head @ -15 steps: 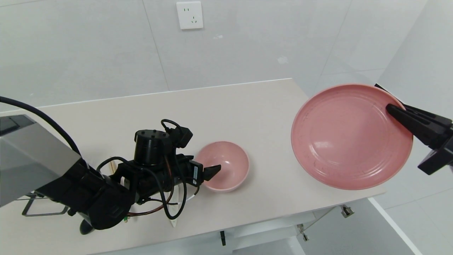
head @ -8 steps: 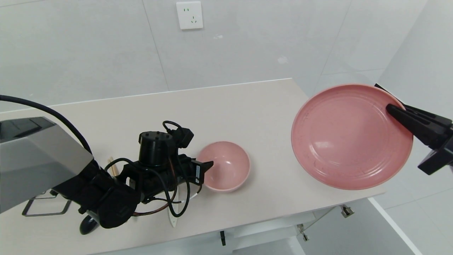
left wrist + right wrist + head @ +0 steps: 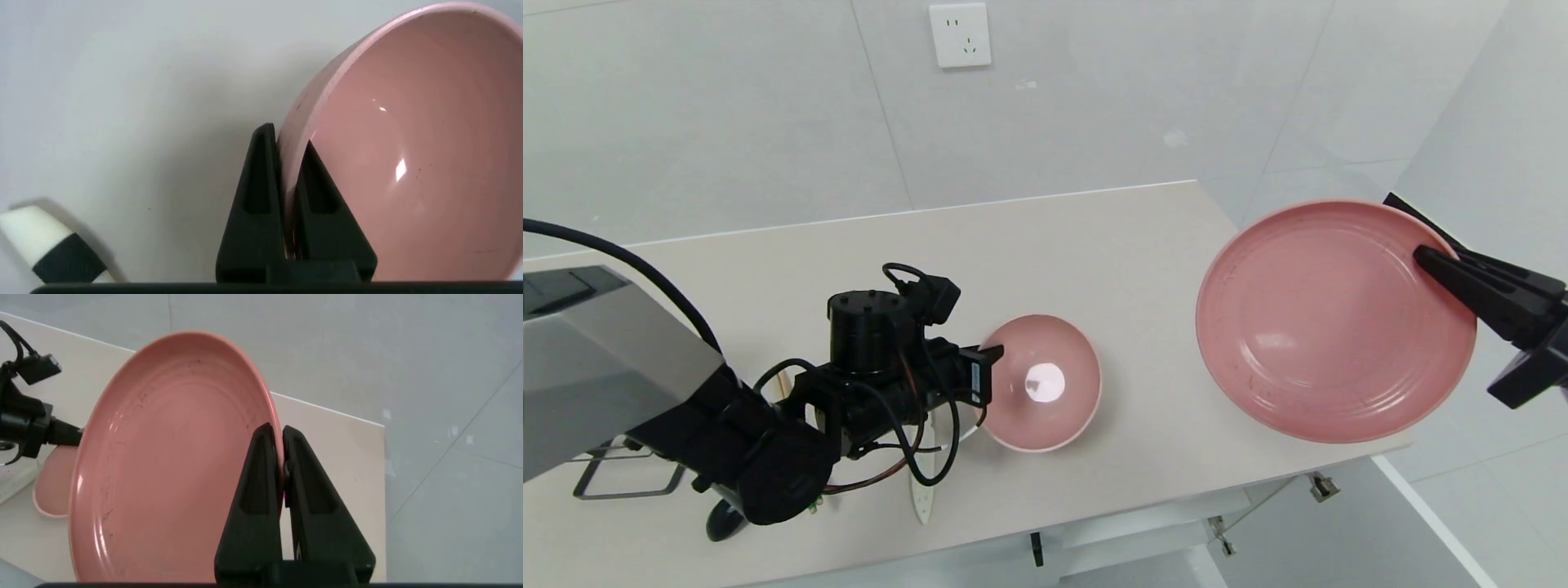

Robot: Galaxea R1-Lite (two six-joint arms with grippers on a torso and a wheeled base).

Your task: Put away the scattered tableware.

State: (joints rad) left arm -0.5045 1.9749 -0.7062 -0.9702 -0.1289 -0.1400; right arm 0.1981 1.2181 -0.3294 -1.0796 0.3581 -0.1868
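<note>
pale tabletop (image 3: 1111,245) against a white tiled wall, one wall socket (image 3: 961,34) above it. item one: pink bowl (image 3: 1045,384), near the middle of the table's front half, tilted so its inside faces up and toward the camera; whether its base touches the table cannot be told. item two: left gripper (image 3: 988,374), clamped on the bowl's left rim, one finger inside the wall and one outside (the left wrist view shows the rim pinched tight between them). item three: pink plate (image 3: 1331,318), held in the air over the table's right end, tilted, part of it hanging past the table edge, well apart from the bowl. item four: right gripper (image 3: 1429,257), closed on the plate's far-right rim, the rim wedged between its two black fingers. item five: white utensil (image 3: 920,500), flat on the table beneath the left arm, near the front edge. item six: wire rack (image 3: 621,483), at the table's left end.
</note>
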